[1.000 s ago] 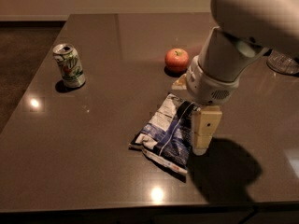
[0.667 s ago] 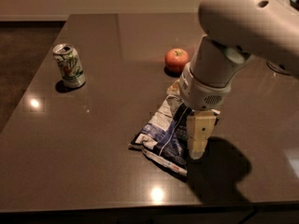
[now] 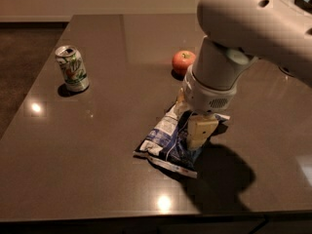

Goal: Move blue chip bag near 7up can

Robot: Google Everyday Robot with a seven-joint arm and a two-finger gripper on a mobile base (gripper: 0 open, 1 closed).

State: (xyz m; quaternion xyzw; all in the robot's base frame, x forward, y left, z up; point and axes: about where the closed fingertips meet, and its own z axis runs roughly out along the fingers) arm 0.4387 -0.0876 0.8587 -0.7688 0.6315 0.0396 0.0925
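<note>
Blue chip bag (image 3: 165, 143) lies under the pincer (image 3: 193, 138) on the table (image 3: 97, 174), clamped or apart one cannot tell; a shallow hold on crinkly foil could slip before the distant can (image 3: 72, 68).

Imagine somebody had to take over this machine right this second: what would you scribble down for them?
Gripper: down on the right part of the blue chip bag. Whether it has a hold on the bag is unclear.
Blue chip bag: lying on the table, towards the near edge in the camera view.
7up can: upright at the far left of the view, well apart from the bag.
Apple: behind the bag, not part of the job.
Done: gripper is at the bag.
Left: secure the bag, carry it across to the can and set it down close by.
</note>
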